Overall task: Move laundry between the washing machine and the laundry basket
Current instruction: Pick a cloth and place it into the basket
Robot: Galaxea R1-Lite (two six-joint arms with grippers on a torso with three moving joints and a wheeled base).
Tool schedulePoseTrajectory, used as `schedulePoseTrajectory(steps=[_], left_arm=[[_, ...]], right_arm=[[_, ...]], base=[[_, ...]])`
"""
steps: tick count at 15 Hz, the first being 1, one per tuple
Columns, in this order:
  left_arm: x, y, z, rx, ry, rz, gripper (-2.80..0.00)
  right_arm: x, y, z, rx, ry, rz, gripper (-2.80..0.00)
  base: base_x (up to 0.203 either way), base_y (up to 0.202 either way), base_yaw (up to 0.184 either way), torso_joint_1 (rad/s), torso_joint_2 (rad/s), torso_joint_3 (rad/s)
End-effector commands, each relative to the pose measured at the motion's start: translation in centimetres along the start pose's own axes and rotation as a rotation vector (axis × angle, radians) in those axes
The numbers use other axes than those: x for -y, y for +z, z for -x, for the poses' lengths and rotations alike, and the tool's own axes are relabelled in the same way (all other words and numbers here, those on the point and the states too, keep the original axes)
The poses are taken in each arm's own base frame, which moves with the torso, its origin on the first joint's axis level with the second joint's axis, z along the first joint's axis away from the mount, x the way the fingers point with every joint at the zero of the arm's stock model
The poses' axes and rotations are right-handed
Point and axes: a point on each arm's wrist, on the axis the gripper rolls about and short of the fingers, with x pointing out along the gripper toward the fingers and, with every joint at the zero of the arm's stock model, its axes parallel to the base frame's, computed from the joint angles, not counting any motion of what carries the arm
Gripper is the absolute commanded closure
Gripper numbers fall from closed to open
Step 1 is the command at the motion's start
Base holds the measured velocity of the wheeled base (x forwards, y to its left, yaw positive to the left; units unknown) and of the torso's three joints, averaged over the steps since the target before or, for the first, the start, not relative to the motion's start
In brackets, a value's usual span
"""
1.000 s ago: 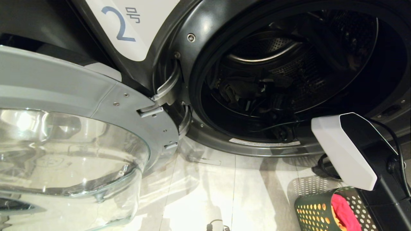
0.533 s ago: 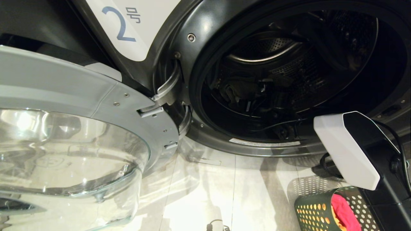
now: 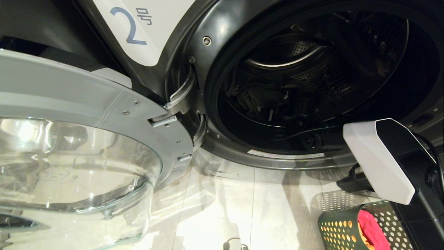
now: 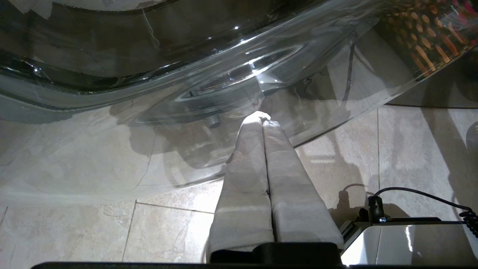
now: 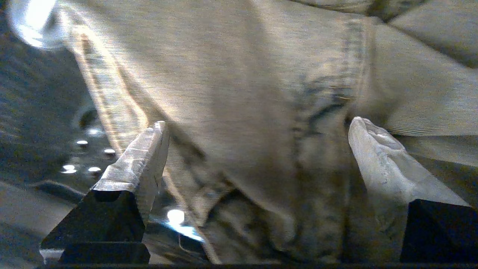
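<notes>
The washing machine [image 3: 131,27] marked "2" stands with its round glass door [image 3: 69,166] swung open to the left. In the dark drum [image 3: 312,80] lies a dark grey-olive piece of laundry [image 3: 260,99]. My right arm [image 3: 378,163] reaches into the drum. There my right gripper [image 5: 257,127] is open, its two fingers astride the grey-olive cloth [image 5: 242,93], which fills the space between and beyond them. The green laundry basket [image 3: 338,229] sits on the floor at bottom right with a red-pink piece [image 3: 371,231] in it. My left gripper [image 4: 261,117] is shut and empty, parked low under the door glass [image 4: 186,74].
The open door blocks the left half of the head view. Pale floor tiles [image 3: 222,205] run between the door and the basket. A black cable end [image 3: 232,243] lies on the floor near the bottom edge. The drum's perforated wall [image 5: 86,149] lies beside the right gripper.
My right arm's white-covered link has shifted a little to the right in the head view. The door, basket and left arm have not moved.
</notes>
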Motion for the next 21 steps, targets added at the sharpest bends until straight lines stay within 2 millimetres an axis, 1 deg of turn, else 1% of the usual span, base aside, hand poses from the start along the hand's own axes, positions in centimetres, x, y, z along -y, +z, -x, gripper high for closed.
schedulePoseTrajectory(steps=[1, 4, 6, 12, 15, 18, 20, 21], left_arm=[[0.0, 0.0, 0.0, 0.0, 0.0, 0.0, 0.0], [0.0, 0.0, 0.0, 0.0, 0.0, 0.0, 0.0], [0.0, 0.0, 0.0, 0.0, 0.0, 0.0, 0.0], [0.0, 0.0, 0.0, 0.0, 0.0, 0.0, 0.0], [0.0, 0.0, 0.0, 0.0, 0.0, 0.0, 0.0], [0.0, 0.0, 0.0, 0.0, 0.0, 0.0, 0.0], [0.0, 0.0, 0.0, 0.0, 0.0, 0.0, 0.0], [0.0, 0.0, 0.0, 0.0, 0.0, 0.0, 0.0]], right_arm=[[1.0, 0.9, 0.2, 0.018, -0.02, 0.002, -2.8], [2.1, 1.5, 0.5, 0.03, -0.042, 0.005, -2.8], [2.5, 1.9, 0.6, 0.037, -0.052, 0.006, -2.8], [2.4, 3.5, 1.1, 0.044, -0.067, 0.006, -2.8], [2.4, 3.8, 1.2, 0.038, -0.066, 0.009, -2.8], [1.9, 4.0, 1.2, 0.041, -0.023, 0.011, -2.8], [0.6, 5.3, 1.6, 0.06, 0.046, 0.013, -2.8], [-0.1, 5.6, 1.7, 0.064, 0.082, 0.013, -2.8]], base=[[0.0, 0.0, 0.0, 0.0, 0.0, 0.0], [0.0, 0.0, 0.0, 0.0, 0.0, 0.0], [0.0, 0.0, 0.0, 0.0, 0.0, 0.0], [0.0, 0.0, 0.0, 0.0, 0.0, 0.0], [0.0, 0.0, 0.0, 0.0, 0.0, 0.0], [0.0, 0.0, 0.0, 0.0, 0.0, 0.0], [0.0, 0.0, 0.0, 0.0, 0.0, 0.0], [0.0, 0.0, 0.0, 0.0, 0.0, 0.0]])
